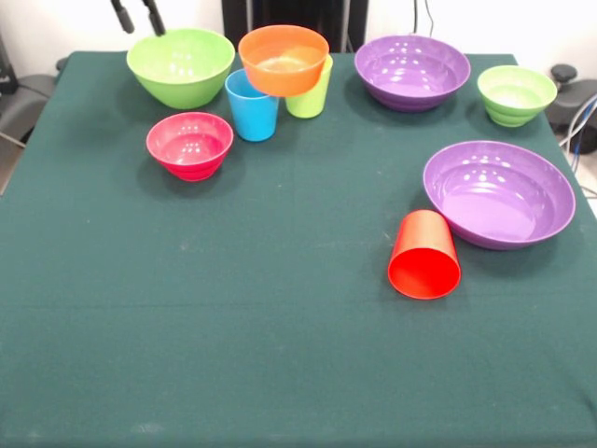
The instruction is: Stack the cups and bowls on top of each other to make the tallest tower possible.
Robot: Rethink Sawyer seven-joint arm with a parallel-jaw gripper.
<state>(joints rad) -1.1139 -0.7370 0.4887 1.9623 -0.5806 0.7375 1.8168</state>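
Observation:
My gripper [137, 16] shows only as two dark fingertips at the top edge, apart and empty, above the far rim of the large lime green bowl [180, 63]. An orange bowl [284, 59] sits raised on the sky blue cup [252, 105] and the lime green cup [311, 93]. The pink bowl [189, 144] stands in front of the green bowl. Two purple bowls [411, 70] [499, 191] and a small green bowl [516, 93] stand on the right. The red cup [424, 254] lies on its side beside the nearer purple bowl. The orange cup and a green-over-orange stack are out of view.
The table is covered with a dark green cloth [233, 355]. The robot's black pedestal [294, 14] stands at the far edge. Cables and dark gear [574, 103] lie off the table's right side.

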